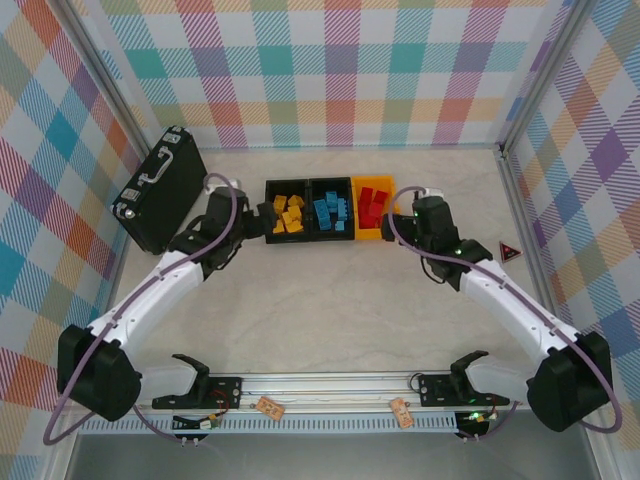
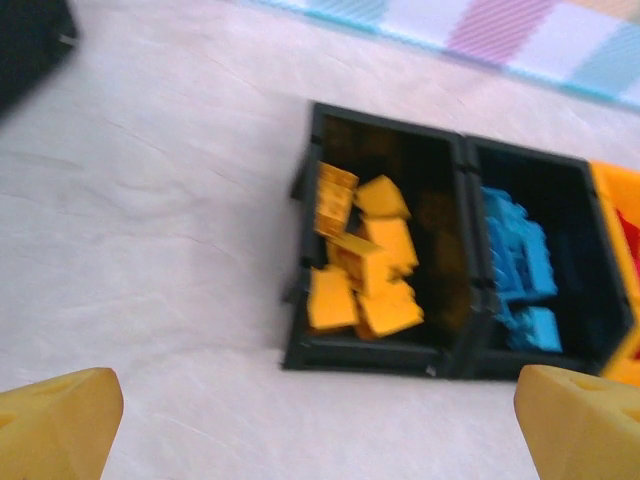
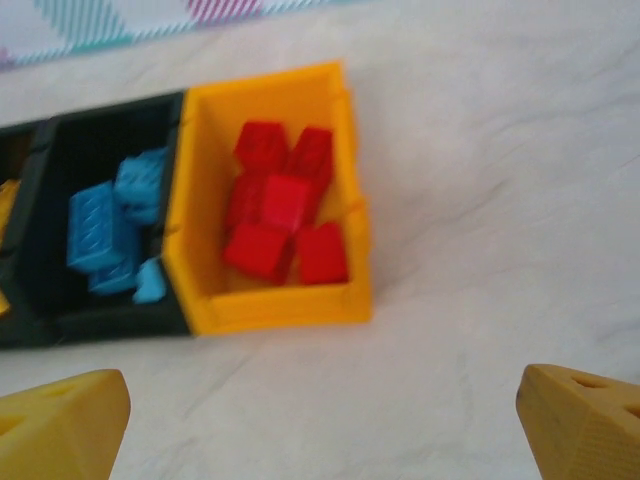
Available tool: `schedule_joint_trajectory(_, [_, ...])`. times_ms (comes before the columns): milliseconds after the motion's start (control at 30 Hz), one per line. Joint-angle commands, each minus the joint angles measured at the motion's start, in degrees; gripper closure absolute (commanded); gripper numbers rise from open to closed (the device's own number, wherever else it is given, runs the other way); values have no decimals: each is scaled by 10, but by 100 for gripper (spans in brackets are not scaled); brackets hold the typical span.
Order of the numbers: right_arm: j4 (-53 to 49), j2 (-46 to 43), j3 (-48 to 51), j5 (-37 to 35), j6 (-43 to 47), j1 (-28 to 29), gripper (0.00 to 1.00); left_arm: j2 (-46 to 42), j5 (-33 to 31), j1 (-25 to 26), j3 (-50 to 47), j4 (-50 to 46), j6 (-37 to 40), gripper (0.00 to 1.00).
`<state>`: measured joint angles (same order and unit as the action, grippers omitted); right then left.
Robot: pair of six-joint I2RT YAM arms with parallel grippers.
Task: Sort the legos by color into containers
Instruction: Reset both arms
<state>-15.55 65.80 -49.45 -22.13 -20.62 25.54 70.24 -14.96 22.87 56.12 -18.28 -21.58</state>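
- Top external: left black container (image 1: 288, 183), middle black container (image 1: 331, 182) and yellow-orange container (image 1: 367, 237) touch in a row at 12 o'clock on the bench (image 1: 330, 310), long axis 9-to-3. They hold yellow legos (image 1: 289, 216), blue legos (image 1: 332, 212) and red legos (image 1: 373, 207) respectively.
- Left arm extends toward 1 o'clock, with the left gripper (image 1: 262, 220) just beside the row's 9 o'clock end. Right arm extends toward 11 o'clock, with the right gripper (image 1: 400, 215) beside the 3 o'clock end.
- Left wrist: left gripper (image 2: 320, 430) spread wide, empty; yellow legos (image 2: 365, 265) heaped, tilted.
- Right wrist: right gripper (image 3: 320, 430) spread wide, empty; red legos (image 3: 280, 215) heaped.
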Motion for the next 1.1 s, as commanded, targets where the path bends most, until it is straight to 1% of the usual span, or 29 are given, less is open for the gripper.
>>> schedule_joint_trajectory(0, [108, -32, 49, -101, 64, -32, 1, -19, -54, -20, -36, 54, 42, 0])
schedule_joint_trajectory(100, [181, -56, 109, -121, 97, -66, 1, -41, -105, -20, -77, 91, 80, 0])
schedule_joint_trajectory(167, [233, -68, 150, -130, 115, -84, 1, -64, -151, -21, -126, 145, 109, 0])
schedule_joint_trajectory(200, [259, -71, 169, -131, 123, -93, 1, -74, -164, -24, -145, 171, 119, 0])
schedule_joint_trajectory(233, [273, -70, 182, -132, 126, -102, 1, -83, -163, -29, -164, 193, 134, 0])
schedule_joint_trajectory(267, [284, -66, 190, -133, 126, -109, 1, -85, -168, -34, -176, 209, 142, 0])
schedule_joint_trajectory(367, [312, -22, 204, -139, 131, -123, 1, -61, -217, -55, -207, 261, 159, 0])
schedule_joint_trajectory(400, [334, -3, 209, -138, 140, -126, 1, -47, -239, -65, -218, 284, 160, 0])
schedule_joint_trajectory(433, [361, 15, 217, -138, 149, -128, 1, -35, -240, -79, -237, 326, 164, 0])
schedule_joint_trajectory(533, [448, 58, 248, -112, 164, -142, 1, -6, -204, -109, -291, 449, 180, 0])
schedule_joint_trajectory(633, [555, 104, 279, -79, 176, -155, 1, 31, -177, -123, -325, 553, 190, 0])
schedule_joint_trajectory(700, [606, 129, 287, -73, 190, -157, 1, 54, -167, -124, -331, 604, 215, 0])
schedule_joint_trajectory(733, [626, 137, 290, -48, 198, -161, 1, 53, -157, -126, -318, 571, 212, 0])
schedule_joint_trajectory(767, [651, 151, 293, -34, 203, -166, 1, 54, -136, -130, -316, 575, 216, 0])
schedule_joint_trajectory(800, [656, 169, 292, -23, 198, -172, 1, 56, -119, -130, -327, 608, 230, 0])
schedule_joint_trajectory(833, [692, 191, 293, -6, 203, -178, 1, 61, -101, -134, -352, 693, 228, 0])
schedule_joint_trajectory(867, [677, 189, 290, 16, 209, -179, 1, 77, -91, -142, -372, 766, 204, 0])
schedule_joint_trajectory(900, [649, 182, 283, 42, 207, -184, 1, 97, -86, -152, -384, 817, 180, 0])
schedule_joint_trajectory(967, [672, 189, 291, 77, 202, -200, 1, 133, -96, -153, -386, 850, 162, 0])
schedule_joint_trajectory(1000, [667, 189, 292, 100, 202, -206, 1, 135, -75, -150, -390, 859, 165, 0])
schedule_joint_trajectory(1067, [702, 223, 294, 108, 203, -209, 1, 117, -65, -138, -387, 825, 163, 0])
